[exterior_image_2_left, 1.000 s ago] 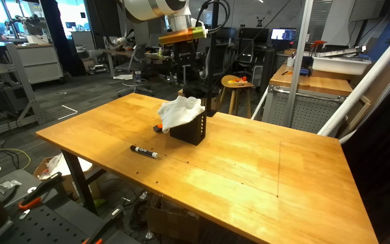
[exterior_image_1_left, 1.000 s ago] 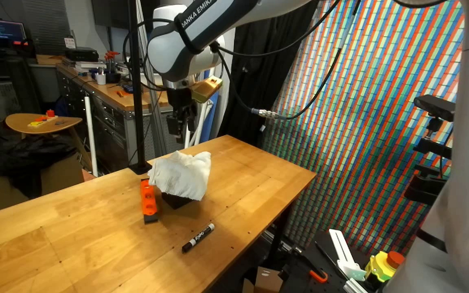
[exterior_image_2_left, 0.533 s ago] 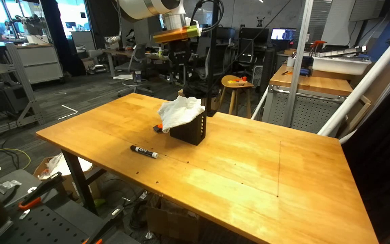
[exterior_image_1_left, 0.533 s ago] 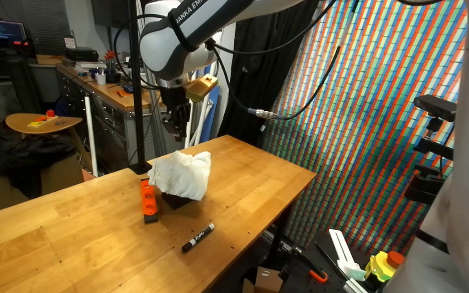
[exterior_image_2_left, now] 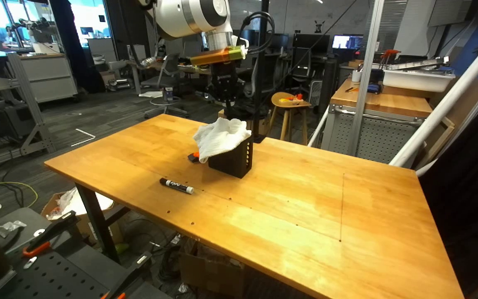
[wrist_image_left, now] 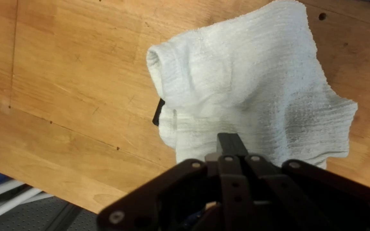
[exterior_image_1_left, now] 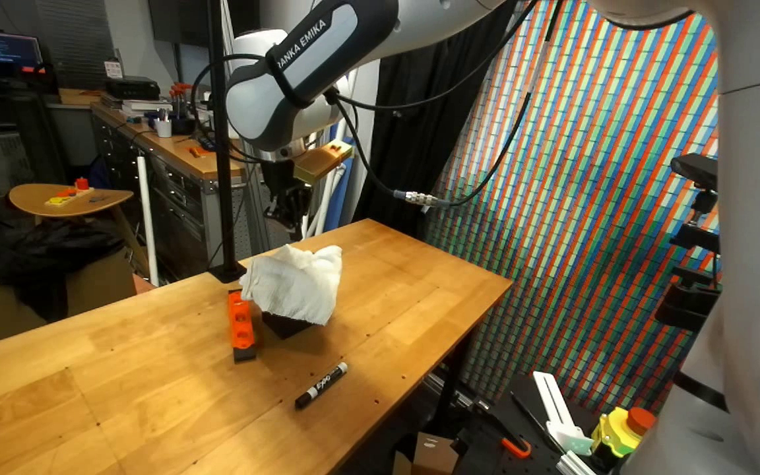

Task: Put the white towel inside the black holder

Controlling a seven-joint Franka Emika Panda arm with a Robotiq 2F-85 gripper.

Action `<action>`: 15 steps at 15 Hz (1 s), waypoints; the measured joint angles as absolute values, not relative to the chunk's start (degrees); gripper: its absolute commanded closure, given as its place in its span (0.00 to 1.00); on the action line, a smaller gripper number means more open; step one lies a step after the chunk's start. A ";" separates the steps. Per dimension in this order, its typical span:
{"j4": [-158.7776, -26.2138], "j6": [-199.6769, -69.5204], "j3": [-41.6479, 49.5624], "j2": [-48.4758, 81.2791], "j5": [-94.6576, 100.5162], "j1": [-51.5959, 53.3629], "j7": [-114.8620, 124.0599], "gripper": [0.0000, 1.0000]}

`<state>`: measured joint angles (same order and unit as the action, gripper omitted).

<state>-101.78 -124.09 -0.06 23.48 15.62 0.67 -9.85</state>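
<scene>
Take the white towel (exterior_image_2_left: 221, 138) as not yet properly inside: draped over the top of the black holder (exterior_image_2_left: 230, 162) on the desk (exterior_image_2_left: 313, 199), with folds hanging outside the walls. Hard to tell, under all that cloth, the depth of any part already sunk in the opening. Use the fingers (wrist_image_left: 231, 144), clenched together with nothing between them and poised just above the towel, contact not certain, as a blunt plunger for the likely step in hand: tucking the cloth down. Before pressing, judge the hidden mouth from the perforated end (exterior_image_2_left: 249, 155) in an exterior view and from the short dark edge (wrist_image_left: 158, 112), probably rim, peeking past the towel in the wrist view; aim between the walls, not onto one. Push straight down, slowly, far enough to draw the middle of the cloth below the rim and bring the loose corners inward. Avoid any sideways shove, for fear of sliding or tipping the holder toward the orange level (exterior_image_1_left: 241, 323) just beside it. Withdraw vertically, without spreading the fingers, to keep from dragging folds back up. Probably worth repeating in several spots along the holder's length, finishing with the corner overhanging toward the marker (exterior_image_1_left: 320, 386).
</scene>
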 measured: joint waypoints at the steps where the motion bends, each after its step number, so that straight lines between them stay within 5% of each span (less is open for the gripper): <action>1: -101.29 -124.09 0.34 24.04 15.58 0.57 -9.03 1.00; 15: -100.17 -123.88 0.55 30.51 9.47 -0.01 -4.81 1.00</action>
